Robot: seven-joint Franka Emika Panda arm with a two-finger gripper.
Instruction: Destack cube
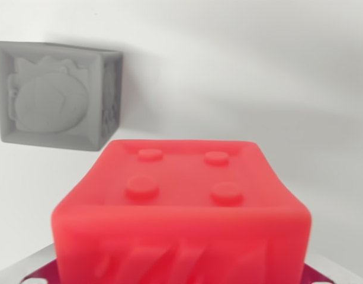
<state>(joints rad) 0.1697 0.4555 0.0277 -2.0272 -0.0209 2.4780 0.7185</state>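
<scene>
Although my camera looks straight past my fingers, I cannot see them here, so I cannot tell if my gripper is open or closed, or if it touches anything. Very close below the lens fills the red cube (181, 213), its top face with four round studs turned toward me; I judge it is this near because it is the cube I am working on. Under its lower corners some pale and dark red edges show, too cut off to name. Well apart, at the wrist view's left, the grey cube (57, 97) lies alone on the white surface (258, 77), maybe as the free spot beside it
</scene>
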